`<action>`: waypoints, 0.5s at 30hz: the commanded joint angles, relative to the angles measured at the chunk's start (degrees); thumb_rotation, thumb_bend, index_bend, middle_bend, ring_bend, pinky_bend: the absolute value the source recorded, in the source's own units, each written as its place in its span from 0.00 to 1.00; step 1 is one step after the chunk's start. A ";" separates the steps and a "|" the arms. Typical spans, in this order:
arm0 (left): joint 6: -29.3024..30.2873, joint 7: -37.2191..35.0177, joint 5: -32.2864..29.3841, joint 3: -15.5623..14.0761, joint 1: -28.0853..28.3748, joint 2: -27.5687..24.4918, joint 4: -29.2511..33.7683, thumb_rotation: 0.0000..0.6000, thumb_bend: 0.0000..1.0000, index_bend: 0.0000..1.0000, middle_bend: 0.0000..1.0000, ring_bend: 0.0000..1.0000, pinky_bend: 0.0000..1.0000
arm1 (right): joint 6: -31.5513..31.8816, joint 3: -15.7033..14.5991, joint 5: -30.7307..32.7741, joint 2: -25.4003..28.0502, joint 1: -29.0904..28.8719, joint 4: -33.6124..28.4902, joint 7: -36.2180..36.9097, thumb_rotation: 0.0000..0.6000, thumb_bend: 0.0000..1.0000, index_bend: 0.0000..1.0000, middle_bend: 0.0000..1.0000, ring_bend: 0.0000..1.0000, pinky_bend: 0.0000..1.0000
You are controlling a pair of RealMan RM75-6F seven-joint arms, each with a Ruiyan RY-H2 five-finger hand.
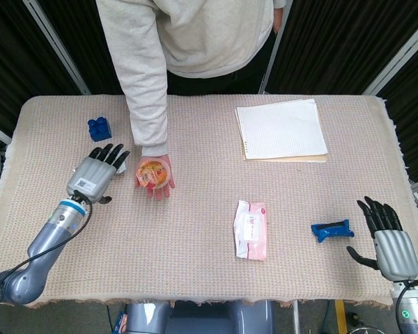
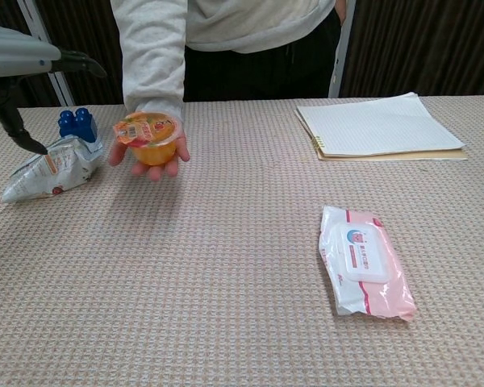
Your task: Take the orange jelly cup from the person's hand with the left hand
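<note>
The orange jelly cup [image 1: 151, 175] [image 2: 149, 139] rests on the person's upturned palm [image 1: 157, 182] above the left-centre of the table. My left hand [image 1: 94, 175] [image 2: 24, 68] hovers just left of that palm, fingers spread, holding nothing; it partly covers a white snack packet in the head view. A small gap separates its fingertips from the cup. My right hand [image 1: 385, 240] lies open at the table's front right corner, shown only in the head view.
A white snack packet [image 2: 48, 169] and a blue block [image 1: 97, 129] [image 2: 77, 123] lie left of the cup. A pink wipes pack [image 1: 252, 229] [image 2: 363, 262], a blue snack packet and a paper pad [image 1: 281, 130] occupy the right half.
</note>
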State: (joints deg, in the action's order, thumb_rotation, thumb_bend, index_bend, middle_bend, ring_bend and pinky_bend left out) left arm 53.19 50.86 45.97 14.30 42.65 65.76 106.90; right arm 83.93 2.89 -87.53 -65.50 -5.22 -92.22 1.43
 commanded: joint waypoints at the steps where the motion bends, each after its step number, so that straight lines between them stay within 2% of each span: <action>1: 0.93 4.82 -6.86 -0.26 5.48 3.90 -0.47 1.00 0.11 0.05 0.00 0.02 0.14 | -0.01 -0.04 0.00 0.07 0.03 -0.08 0.11 1.00 0.14 0.05 0.00 0.00 0.00; 11: 4.11 9.41 -17.66 -0.68 13.63 9.93 -3.92 1.00 0.11 0.06 0.00 0.02 0.14 | 0.11 -0.23 -0.01 0.39 0.25 -0.39 0.45 1.00 0.14 0.05 0.00 0.00 0.00; 15: 4.93 9.83 -21.26 -0.52 16.00 11.54 -5.47 1.00 0.16 0.07 0.00 0.03 0.15 | 0.16 -0.25 0.04 0.51 0.33 -0.42 0.60 1.00 0.14 0.05 0.00 0.00 0.00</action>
State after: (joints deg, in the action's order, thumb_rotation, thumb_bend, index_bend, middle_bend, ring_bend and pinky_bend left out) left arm 57.47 60.25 26.23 13.68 57.33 76.24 102.45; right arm 84.09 2.64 -87.50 -64.99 -4.89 -92.64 2.03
